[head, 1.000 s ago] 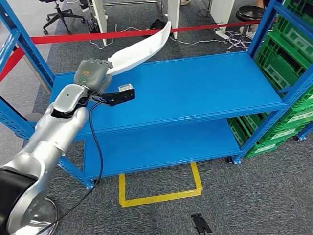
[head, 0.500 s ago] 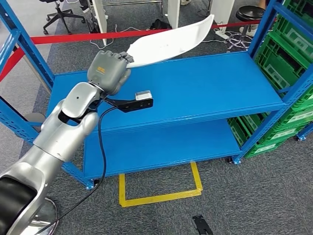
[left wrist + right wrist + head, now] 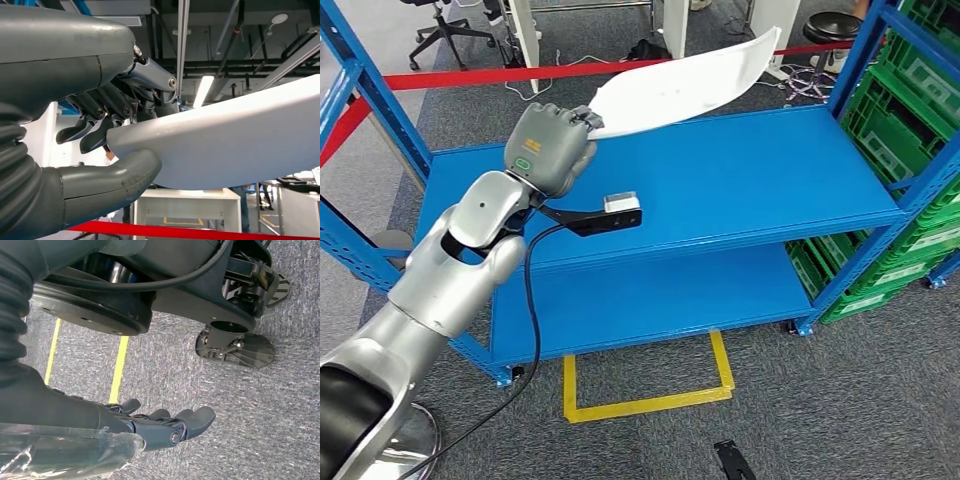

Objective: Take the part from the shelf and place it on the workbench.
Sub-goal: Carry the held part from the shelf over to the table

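Note:
The part is a long, curved white panel [image 3: 682, 88], lifted clear above the blue shelf [image 3: 712, 180]. My left hand [image 3: 546, 148] grips its near end and the far end points up and to the right. In the left wrist view the thick thumb [image 3: 113, 185] lies under the white panel [image 3: 241, 145] and the dark fingers [image 3: 113, 105] curl over its top. My right hand [image 3: 158, 427] hangs over grey carpet with its fingers stretched out and nothing in them.
Blue shelf uprights [image 3: 365, 90] stand at the left and right. Green crates [image 3: 924, 90] are stacked at the right. A red barrier tape [image 3: 471, 76] runs behind the shelf. A yellow floor marking [image 3: 644, 395] lies in front of it.
My left hand has carried the white panel a little to the right, above the shelf top. Its far end now reaches further right and higher.

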`<control>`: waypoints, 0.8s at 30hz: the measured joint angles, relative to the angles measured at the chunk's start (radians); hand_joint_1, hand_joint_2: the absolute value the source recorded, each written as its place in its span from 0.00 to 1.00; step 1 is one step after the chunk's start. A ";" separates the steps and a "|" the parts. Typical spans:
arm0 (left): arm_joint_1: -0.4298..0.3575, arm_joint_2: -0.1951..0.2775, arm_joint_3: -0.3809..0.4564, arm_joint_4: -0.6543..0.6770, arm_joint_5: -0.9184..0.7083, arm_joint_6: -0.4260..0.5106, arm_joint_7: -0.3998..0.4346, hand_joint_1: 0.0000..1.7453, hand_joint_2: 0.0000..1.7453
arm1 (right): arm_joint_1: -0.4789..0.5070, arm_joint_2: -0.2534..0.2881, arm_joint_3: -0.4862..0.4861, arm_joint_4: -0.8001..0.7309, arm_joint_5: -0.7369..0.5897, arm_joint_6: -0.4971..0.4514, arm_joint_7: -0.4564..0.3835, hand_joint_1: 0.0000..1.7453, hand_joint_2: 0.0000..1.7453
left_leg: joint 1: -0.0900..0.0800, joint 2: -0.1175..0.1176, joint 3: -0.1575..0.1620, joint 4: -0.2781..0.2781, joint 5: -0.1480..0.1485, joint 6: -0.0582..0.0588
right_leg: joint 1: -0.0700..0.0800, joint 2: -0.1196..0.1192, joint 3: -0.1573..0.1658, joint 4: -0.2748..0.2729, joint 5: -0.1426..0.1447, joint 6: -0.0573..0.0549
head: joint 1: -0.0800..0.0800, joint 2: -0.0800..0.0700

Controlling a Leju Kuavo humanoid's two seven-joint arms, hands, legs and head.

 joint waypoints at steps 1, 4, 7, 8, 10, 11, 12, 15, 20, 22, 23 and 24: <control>0.000 0.000 0.000 0.000 0.000 0.002 0.001 1.00 1.00 | 0.000 0.000 0.000 0.000 0.000 0.000 0.000 0.00 1.00 | 0.000 0.000 0.000 0.000 0.000 0.000 | 0.000 0.000 0.000 0.000 0.000 0.000 | 0.000 0.000; 0.001 0.000 -0.001 0.000 0.000 0.007 0.005 1.00 1.00 | 0.000 0.000 0.000 0.000 0.000 0.000 0.000 0.00 1.00 | -0.001 0.000 0.000 0.001 -0.001 0.001 | -0.001 0.000 0.000 -0.001 0.000 0.000 | 0.000 0.000; 0.002 0.000 -0.002 0.000 0.000 0.015 0.013 1.00 1.00 | 0.000 0.000 0.000 0.000 0.000 0.000 0.001 0.00 1.00 | -0.003 0.000 -0.001 0.003 -0.003 0.004 | -0.003 0.000 0.001 -0.001 0.000 0.002 | 0.000 0.000; 0.002 0.000 -0.002 0.000 0.000 0.017 0.014 1.00 1.00 | 0.000 0.000 0.000 0.000 0.000 0.000 0.002 0.00 1.00 | -0.003 0.000 -0.001 0.003 -0.003 0.005 | -0.003 0.000 0.001 -0.001 0.000 0.003 | 0.000 0.000; 0.004 0.000 -0.003 0.000 0.000 0.020 0.015 1.00 1.00 | 0.000 0.000 -0.001 0.000 -0.001 0.000 0.003 0.00 1.00 | -0.006 0.000 -0.001 0.005 -0.005 0.008 | -0.006 0.000 0.001 -0.001 0.000 0.006 | 0.000 0.000; 0.004 0.000 -0.004 0.000 0.000 0.021 0.015 1.00 1.00 | 0.000 0.000 -0.001 0.000 -0.001 0.000 0.003 0.00 1.00 | -0.007 0.000 -0.002 0.007 -0.006 0.010 | -0.007 0.000 0.001 -0.001 -0.001 0.008 | 0.000 0.000; 0.005 0.000 -0.005 0.000 0.000 0.021 0.015 1.00 1.00 | 0.000 0.001 -0.001 0.000 -0.002 0.000 0.003 0.00 1.00 | -0.008 0.000 -0.003 0.008 -0.007 0.013 | -0.008 0.000 0.001 -0.002 -0.001 0.011 | 0.000 0.000; 0.004 -0.001 -0.008 0.000 0.000 0.022 0.015 1.00 1.00 | 0.000 0.002 -0.002 0.000 -0.002 0.000 0.003 0.00 1.00 | -0.006 0.001 0.000 0.002 0.000 0.024 | -0.009 0.001 0.003 -0.008 0.002 0.022 | -0.001 0.000; 0.007 -0.005 -0.015 0.000 -0.001 0.024 0.015 1.00 1.00 | 0.000 0.002 -0.003 0.000 -0.002 0.000 0.003 0.00 1.00 | 0.003 0.007 0.006 -0.014 0.013 0.034 | -0.006 -0.010 -0.084 0.205 -0.123 0.034 | 0.006 0.000; 0.013 -0.005 -0.018 0.000 -0.001 0.025 0.015 1.00 1.00 | 0.001 0.002 -0.003 0.000 -0.002 0.000 0.003 0.00 1.00 | 0.004 0.007 0.005 -0.013 0.013 0.034 | -0.007 -0.011 -0.109 0.272 -0.135 0.037 | 0.007 0.000; 0.015 -0.005 -0.019 0.000 -0.001 0.025 0.015 1.00 1.00 | 0.001 0.002 -0.003 0.000 -0.002 -0.001 0.003 0.00 1.00 | 0.006 0.007 0.005 -0.011 0.013 0.032 | -0.008 -0.012 -0.093 0.246 -0.112 0.038 | 0.007 0.000; 0.016 -0.005 -0.020 0.000 -0.001 0.025 0.015 1.00 1.00 | 0.001 0.002 -0.003 0.000 -0.002 -0.001 0.003 0.00 1.00 | 0.008 0.007 0.005 -0.008 0.012 0.029 | -0.010 -0.013 -0.058 0.185 -0.078 0.040 | 0.007 0.000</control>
